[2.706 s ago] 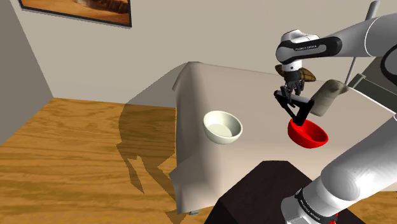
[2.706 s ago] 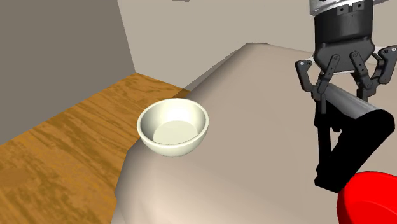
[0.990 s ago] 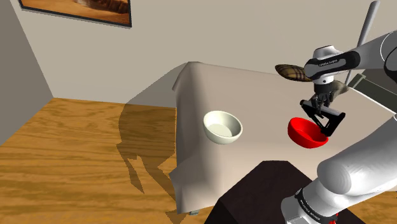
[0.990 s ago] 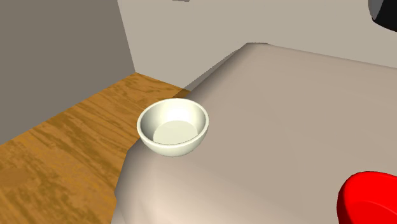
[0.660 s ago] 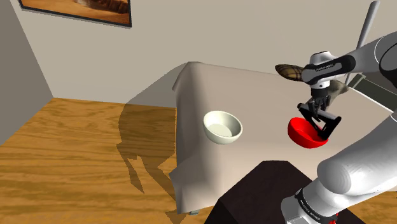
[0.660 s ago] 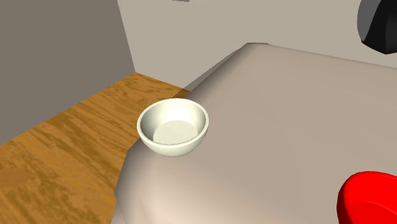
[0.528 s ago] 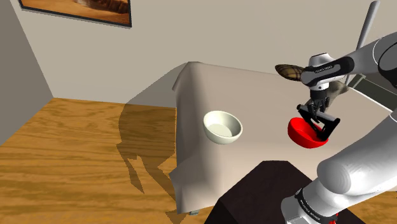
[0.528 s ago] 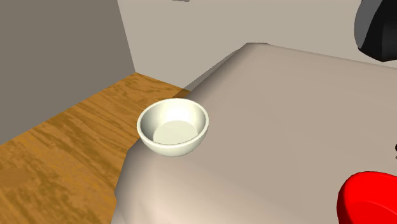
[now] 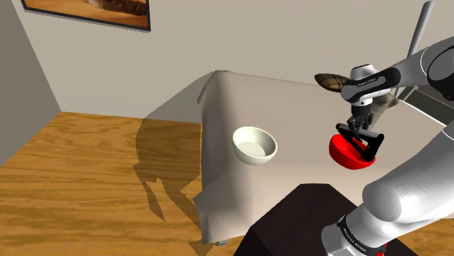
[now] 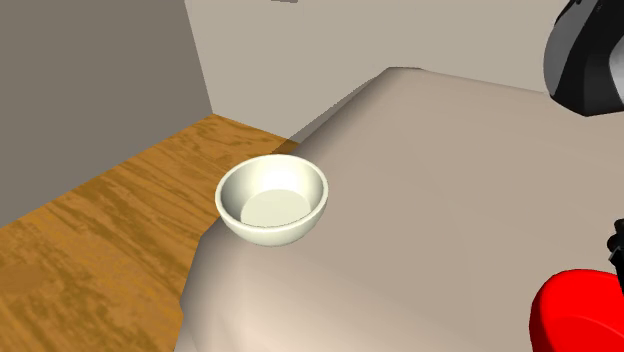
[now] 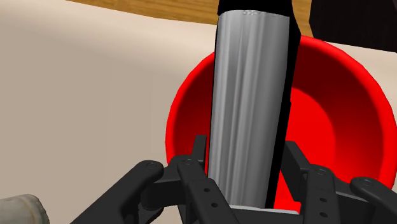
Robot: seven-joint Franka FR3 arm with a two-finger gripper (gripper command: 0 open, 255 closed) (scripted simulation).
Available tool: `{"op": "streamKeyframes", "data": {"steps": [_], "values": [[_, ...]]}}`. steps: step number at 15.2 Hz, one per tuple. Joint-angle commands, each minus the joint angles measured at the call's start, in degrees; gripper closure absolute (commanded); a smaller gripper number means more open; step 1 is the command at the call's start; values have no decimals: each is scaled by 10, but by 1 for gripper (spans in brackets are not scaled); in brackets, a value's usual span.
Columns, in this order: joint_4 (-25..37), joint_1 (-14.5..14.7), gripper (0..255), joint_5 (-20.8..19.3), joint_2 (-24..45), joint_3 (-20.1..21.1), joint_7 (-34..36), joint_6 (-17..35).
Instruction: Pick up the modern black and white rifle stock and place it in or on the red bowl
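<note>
The jaws are closed on the rifle stock (image 11: 251, 95), one on each side of its near end and pressed against it. In the wrist view the stock runs straight out from between them as a broad grey bar with black edges and a black far end. It lies across the open mouth of the red bowl (image 11: 343, 114), and its far end reaches past the bowl's far rim.

In the shoulder view the stock (image 9: 361, 140) shows as a dark, angular piece hanging just under the jaws, low over the red bowl (image 9: 348, 154). Whether it touches the bowl's inside I cannot tell. The white arm (image 9: 407, 65) bends down to it from that view's right.

The red bowl stands on the pale counter (image 9: 291, 109), towards the shoulder view's right. A white bowl (image 9: 255, 143) sits well apart from it, near the counter's edge on that view's left. A brown thing (image 9: 331, 81) lies on the counter beyond the arm.

In the second exterior view the white bowl (image 10: 272, 200) stands upright near the counter's (image 10: 430, 150) rounded edge, and part of the red bowl (image 10: 580, 315) shows at the lower right corner. A wooden floor (image 9: 73, 174) lies below the counter.
</note>
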Motion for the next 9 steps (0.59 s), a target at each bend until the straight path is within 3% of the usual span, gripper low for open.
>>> {"op": "streamKeyframes", "data": {"steps": [1,3,4,9], "values": [[-3,-2,255,1,3,-2,0,-5],[-3,-2,255,1,3,-2,0,-5],[-4,-2,0,1,2,-2,0,-5],[-3,-2,0,1,2,-2,0,-5]]}}
